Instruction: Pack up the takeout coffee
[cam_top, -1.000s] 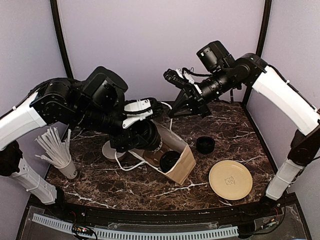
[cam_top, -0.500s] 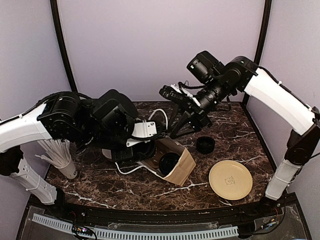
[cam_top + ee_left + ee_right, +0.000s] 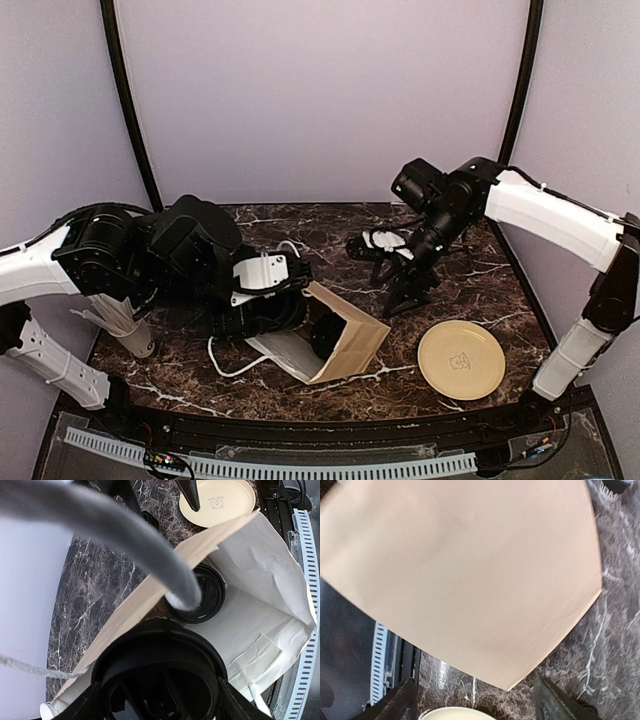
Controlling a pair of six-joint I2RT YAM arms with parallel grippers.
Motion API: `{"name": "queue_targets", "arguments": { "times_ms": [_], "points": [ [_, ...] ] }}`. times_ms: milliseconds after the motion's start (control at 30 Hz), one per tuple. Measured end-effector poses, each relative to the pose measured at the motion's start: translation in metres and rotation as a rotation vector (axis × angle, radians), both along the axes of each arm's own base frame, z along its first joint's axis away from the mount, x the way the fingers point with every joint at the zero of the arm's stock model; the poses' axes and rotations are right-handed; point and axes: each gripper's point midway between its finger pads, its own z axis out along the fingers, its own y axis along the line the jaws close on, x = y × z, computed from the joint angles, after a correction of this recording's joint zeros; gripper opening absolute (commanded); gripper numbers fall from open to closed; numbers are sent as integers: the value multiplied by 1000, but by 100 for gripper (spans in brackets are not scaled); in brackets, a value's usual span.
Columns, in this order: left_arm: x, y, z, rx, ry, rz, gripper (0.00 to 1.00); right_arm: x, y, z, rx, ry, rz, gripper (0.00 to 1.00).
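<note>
While one bag (image 3: 355, 345) holds one lidded cup (image 3: 205, 592) — left tool (image 3: 155, 707) clamps near cup (image 3: 160, 670) | right tool (image 3: 477, 702) spread wide | one plate (image 3: 461, 359)

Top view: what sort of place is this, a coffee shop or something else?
Probably a test booth staged as a takeout counter: plain walls box in one marble-look table, two robot arms are bolted along its near edge, and a paper bag holds a lidded coffee cup.

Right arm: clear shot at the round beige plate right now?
Probably yes: the right claw hangs open just beyond the round beige plate, only bare marble between; the brown paper bag lies aside.
</note>
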Motion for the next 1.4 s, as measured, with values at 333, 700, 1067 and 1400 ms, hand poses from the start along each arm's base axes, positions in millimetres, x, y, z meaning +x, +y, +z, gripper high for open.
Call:
{"name": "queue_targets", "arguments": {
  "times_ms": [333,700,1067,1400],
  "points": [
    [2,-4,-29,24,-27,-25,55,9,-33,-103,-233,-8,-93,99],
    [5,-10,-23,-12,-44,-18,54,98,-27,-139,-201,-65,-322,99],
    [24,-3,-34,73,-126,60,53,126,-27,-120,-112,-62,-359,99],
    [28,-3,-50,155,-164,37,53,104,-17,-122,-120,-88,-272,99]
  ]
}}
